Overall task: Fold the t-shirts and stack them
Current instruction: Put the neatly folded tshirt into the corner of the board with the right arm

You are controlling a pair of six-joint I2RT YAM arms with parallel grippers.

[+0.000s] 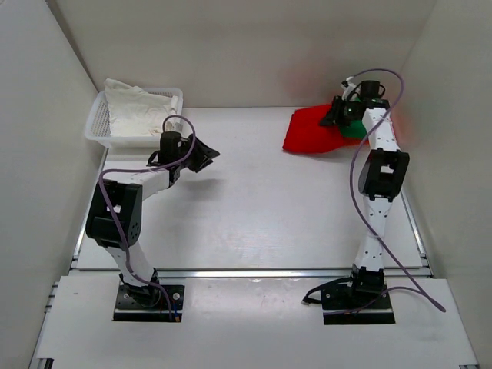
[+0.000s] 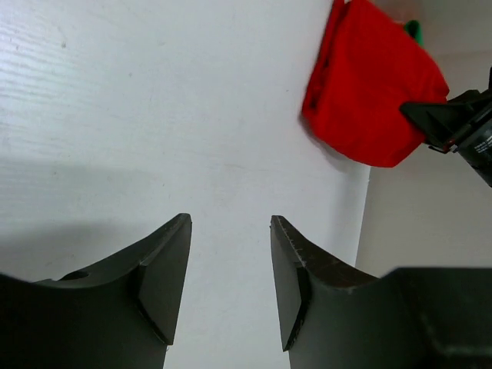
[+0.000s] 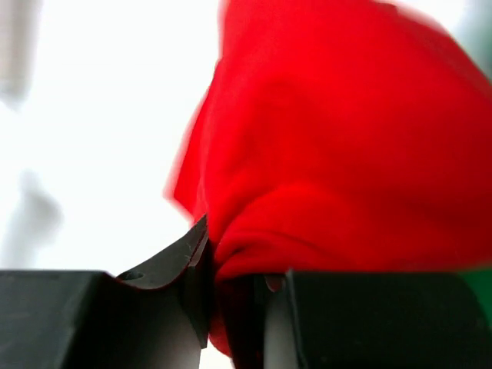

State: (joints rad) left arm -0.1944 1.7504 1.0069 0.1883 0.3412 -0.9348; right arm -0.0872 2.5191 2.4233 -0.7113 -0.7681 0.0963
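a: where's the bright red soft fabric t-shirt (image 1: 310, 131)?
b: bunched at the far right of my white table (image 1: 254, 200). my right gripper (image 3: 234, 286) pinches its fold; the left gripper (image 2: 231, 261) hangs spread, well apart.

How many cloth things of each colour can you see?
red shirt: 1
green shirt: 1
white cloth in the basket: 1
total: 3
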